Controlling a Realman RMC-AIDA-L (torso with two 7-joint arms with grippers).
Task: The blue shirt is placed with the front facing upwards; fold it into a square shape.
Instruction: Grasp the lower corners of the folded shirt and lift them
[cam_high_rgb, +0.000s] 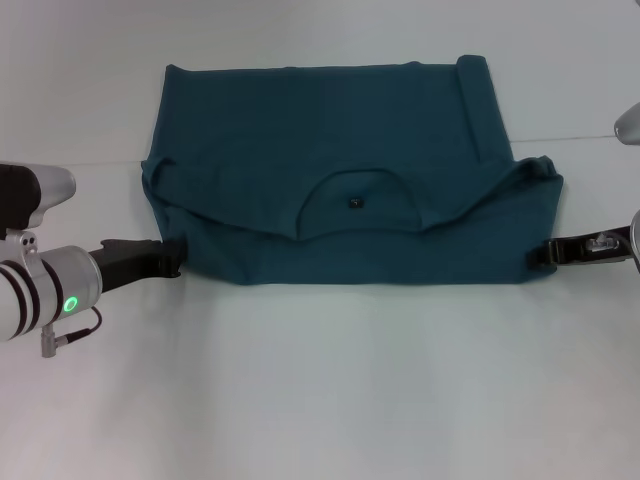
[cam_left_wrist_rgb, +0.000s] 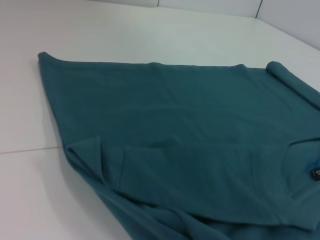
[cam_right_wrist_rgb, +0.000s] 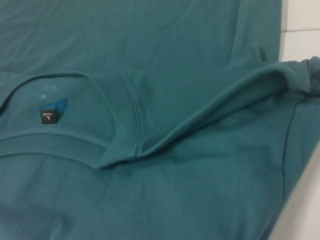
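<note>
1. Head view: the blue shirt (cam_high_rgb: 340, 170) lies flat on the white worktop (cam_high_rgb: 320, 390), folded into a wide, roughly rectangular shape. It is a soft, matte teal knit. The curved collar (cam_high_rgb: 358, 205) faces the near edge, with a small black label (cam_high_rgb: 355, 203) inside it. A rolled fold runs along the shirt's far right side.
2. Head view: the left pincer (cam_high_rgb: 170, 257) touches the shirt's near left corner. The right pincer (cam_high_rgb: 548, 252) touches the near right corner. Both have black fingers, and I cannot tell whether either is apart or clamped on the cloth.
3. Left wrist view: the shirt (cam_left_wrist_rgb: 180, 125) fills most of the frame, smooth with shallow creases; a layered fold shows at its near edge, and a rolled hem at the far corner.
4. Right wrist view: the ribbed collar (cam_right_wrist_rgb: 125, 115) curves round the black label (cam_right_wrist_rgb: 47, 116), which reads "L". A thick fold of cloth crosses diagonally.
</note>
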